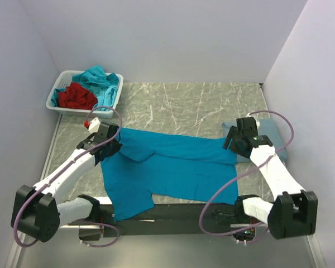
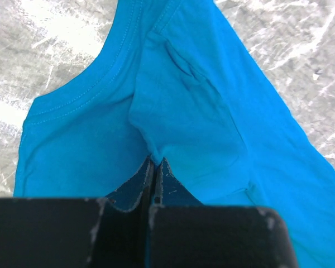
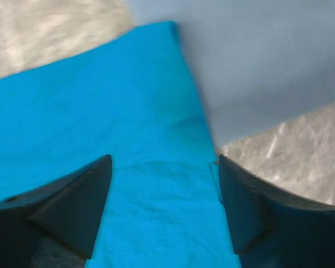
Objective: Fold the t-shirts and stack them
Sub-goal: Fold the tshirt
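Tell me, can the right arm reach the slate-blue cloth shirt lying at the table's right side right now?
Probably yes. The right end effector stands open over the edge of the bright teal cloth t-shirt, right beside the slate-blue shirt, with nothing between them.

A grey, marble-patterned table (image 1: 201, 100) carries everything. A bright teal-blue t-shirt (image 1: 173, 167) lies spread across its middle, lengthwise from left to right, collar end at the left, with one sleeve folded in over the body. At the right end of that shirt, touching its edge, lies a slate-blue t-shirt (image 1: 276, 131), folded small and flat. Just behind the shirt's left end, in the table's back left corner, stands a white slatted basket (image 1: 56, 97). The shirt's near left corner lies over a dark bar (image 1: 173, 215) along the table's near edge.
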`<state>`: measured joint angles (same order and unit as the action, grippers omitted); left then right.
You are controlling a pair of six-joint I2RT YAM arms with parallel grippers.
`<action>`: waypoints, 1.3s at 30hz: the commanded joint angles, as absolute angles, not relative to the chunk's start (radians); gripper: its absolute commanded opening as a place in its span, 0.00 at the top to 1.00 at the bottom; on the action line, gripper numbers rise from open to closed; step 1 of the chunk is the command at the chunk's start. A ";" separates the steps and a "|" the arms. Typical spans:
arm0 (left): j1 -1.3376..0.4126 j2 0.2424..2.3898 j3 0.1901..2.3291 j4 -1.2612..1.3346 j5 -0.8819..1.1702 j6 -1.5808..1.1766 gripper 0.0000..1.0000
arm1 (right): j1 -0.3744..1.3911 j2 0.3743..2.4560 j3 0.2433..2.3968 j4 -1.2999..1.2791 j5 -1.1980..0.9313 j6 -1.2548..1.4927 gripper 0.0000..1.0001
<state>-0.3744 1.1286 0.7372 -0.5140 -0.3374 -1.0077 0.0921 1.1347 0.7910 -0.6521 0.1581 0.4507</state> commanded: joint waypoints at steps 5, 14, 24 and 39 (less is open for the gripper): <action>-0.362 1.241 0.820 -0.427 -0.310 -0.977 0.99 | 0.358 1.069 0.884 -0.551 0.089 0.367 0.14; -0.305 1.462 0.960 -0.302 -0.201 -0.928 0.99 | 0.799 1.443 1.028 -0.269 -0.052 0.452 0.20; -0.252 1.657 1.032 -0.255 -0.092 -0.920 0.99 | 0.965 1.848 1.331 -0.167 -0.089 0.497 0.36; -0.235 1.683 0.983 -0.242 -0.057 -0.928 0.99 | 1.005 2.071 1.469 -0.230 0.103 0.502 0.53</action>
